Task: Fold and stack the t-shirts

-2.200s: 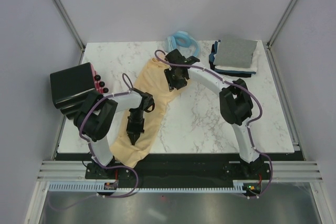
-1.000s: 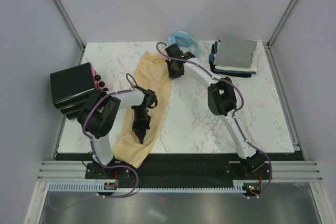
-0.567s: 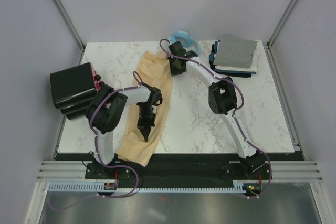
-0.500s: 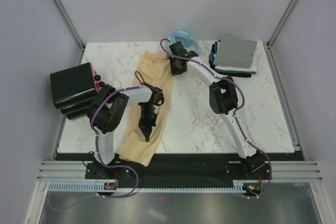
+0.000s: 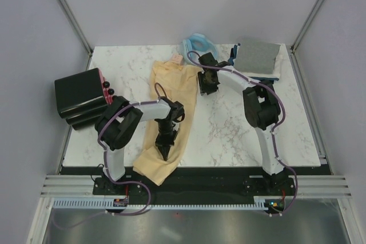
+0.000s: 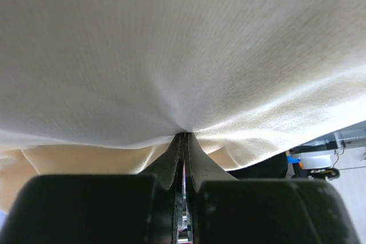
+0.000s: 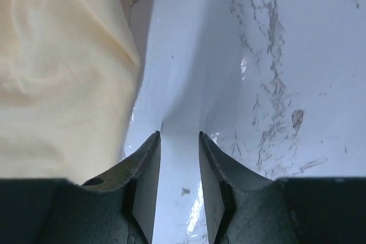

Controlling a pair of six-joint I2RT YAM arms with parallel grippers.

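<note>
Cream t-shirt [image 5: 171,92] lies as a long strip across the surface [image 5: 234,135], seemingly mid-fold, its near end pinched by the left gripper [image 5: 166,150] while the right gripper [image 5: 207,88] hangs spread and empty beside the far edge, likely needing a grip there next.

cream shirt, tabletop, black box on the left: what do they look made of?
Cream shirt: soft, fine-knit cloth, matte; thread lines and soft creases show. Tabletop: marble-look slab, glossy, with grey veins and reflections; possibly laminate. Black box: seems hard plastic, smooth with a dull sheen.
</note>
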